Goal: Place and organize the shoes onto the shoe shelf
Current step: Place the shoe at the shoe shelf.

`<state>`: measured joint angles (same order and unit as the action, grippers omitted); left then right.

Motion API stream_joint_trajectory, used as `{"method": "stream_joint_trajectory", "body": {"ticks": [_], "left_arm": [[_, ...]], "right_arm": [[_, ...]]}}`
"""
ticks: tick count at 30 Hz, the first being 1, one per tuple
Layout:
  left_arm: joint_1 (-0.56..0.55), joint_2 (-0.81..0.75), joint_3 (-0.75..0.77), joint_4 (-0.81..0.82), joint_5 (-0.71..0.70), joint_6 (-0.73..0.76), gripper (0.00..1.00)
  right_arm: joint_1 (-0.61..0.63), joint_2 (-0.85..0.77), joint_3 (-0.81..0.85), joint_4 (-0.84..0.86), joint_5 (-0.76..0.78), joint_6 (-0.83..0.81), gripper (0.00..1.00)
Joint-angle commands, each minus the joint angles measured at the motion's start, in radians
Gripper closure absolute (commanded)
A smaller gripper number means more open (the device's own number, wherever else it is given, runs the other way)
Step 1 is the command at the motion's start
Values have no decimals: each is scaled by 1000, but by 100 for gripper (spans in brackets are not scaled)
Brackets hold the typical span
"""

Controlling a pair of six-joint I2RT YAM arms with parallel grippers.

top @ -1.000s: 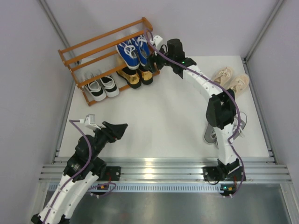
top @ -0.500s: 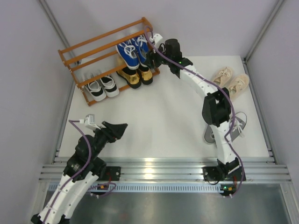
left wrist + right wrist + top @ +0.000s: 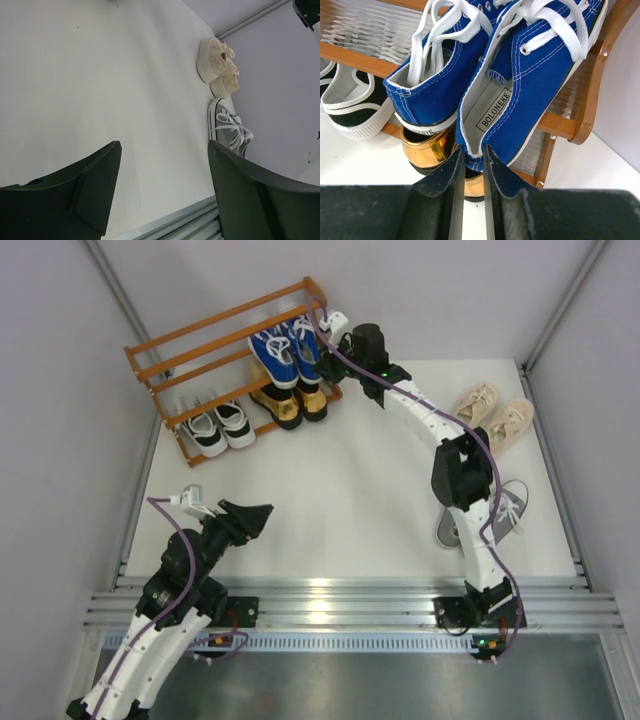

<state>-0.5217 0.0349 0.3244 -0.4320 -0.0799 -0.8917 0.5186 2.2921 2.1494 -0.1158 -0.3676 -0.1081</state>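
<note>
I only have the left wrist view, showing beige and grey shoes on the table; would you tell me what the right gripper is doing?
Observer: The right gripper is pinching the heel of a blue sneaker on the shelf.
Operator: Thank you. Is its mate nearby?
Observer: Yes, the other blue sneaker sits right beside it, heel towards the gripper.
Operator: And what is underneath them?
Observer: A pair of gold loafers, directly below the blue pair.
</note>
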Motion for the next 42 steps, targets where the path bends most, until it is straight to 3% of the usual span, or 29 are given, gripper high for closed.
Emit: {"method": "stream_joint_trajectory", "body": {"ticks": [1,22,35,42], "left_arm": [[2,-12,24,15,-9,-3,25],[2,-10,28,16,-6,-9,25],[2,-9,33,16,-8,-13,25],[2,-10,36,16,-6,-13,25]], "right_arm": [[4,-42,27,38,-16,-13,96],[44,-88,15,47,-30,104,100],[40,-86,24,45,7,97,100],[14,-111,38,1,33,-1,100]]}}
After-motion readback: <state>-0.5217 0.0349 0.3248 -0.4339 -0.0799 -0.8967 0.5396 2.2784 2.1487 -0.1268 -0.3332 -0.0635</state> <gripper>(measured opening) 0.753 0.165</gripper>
